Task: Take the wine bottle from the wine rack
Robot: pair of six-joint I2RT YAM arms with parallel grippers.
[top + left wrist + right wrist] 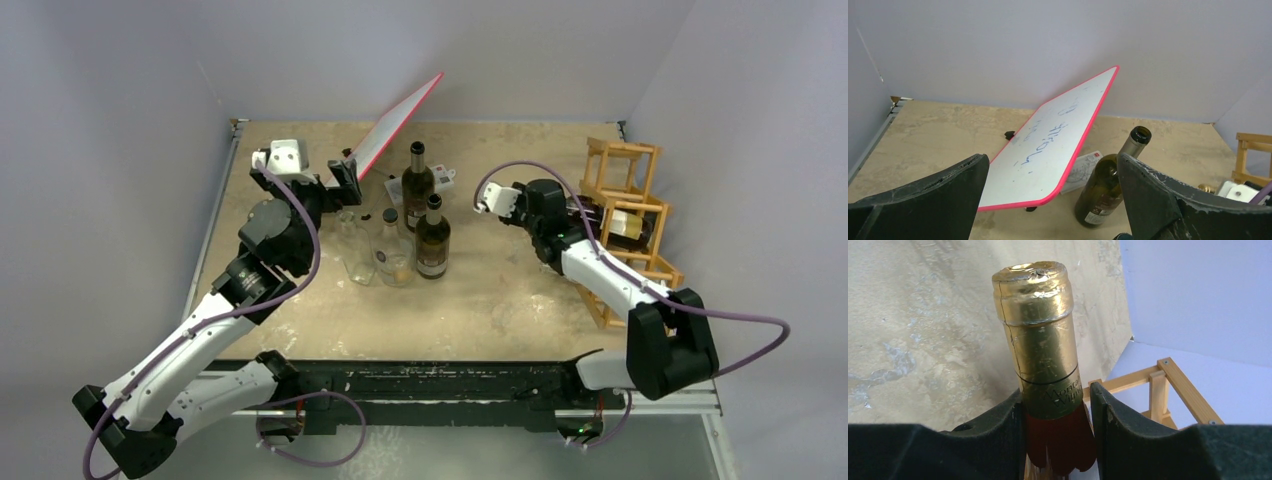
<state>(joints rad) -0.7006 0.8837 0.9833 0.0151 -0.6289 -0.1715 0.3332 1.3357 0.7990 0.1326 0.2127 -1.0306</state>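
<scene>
"Clamping on the neck is what your right gripper (1055,412) is doing: its two black fingers are pressing on either side of the gold-foil-capped, reddish-brown glass wine bottle (1038,330), at the foil's lower edge."

"That bottle is lying on its side in a cell of the light-brown wooden lattice wine rack (622,148), which is standing at three o'clock on the speckled beige table (500,300). Its neck is pointing toward nine o'clock, so you are wanting to draw it that way, along its own axis."

"Agreed. If you are lifting or twisting while the body is sitting between the bars, it will probably catch the frame and drag the light rack along. You are better off sliding it level until the base is clearing the front bars."

"You are also heading toward the cluster of upright glass bottles (432,240) near the table's centre, so be planning to stop short of them."

"As for looks, you are gripping crinkled gold foil with dark printed lettering over smooth glass. That is likely a slippery hold, so it is calling for a firm squeeze."

"Your left gripper (1052,165) is standing wide apart and holding nothing, at ten o'clock, facing the tilted red-edged white board (1058,145)."
</scene>
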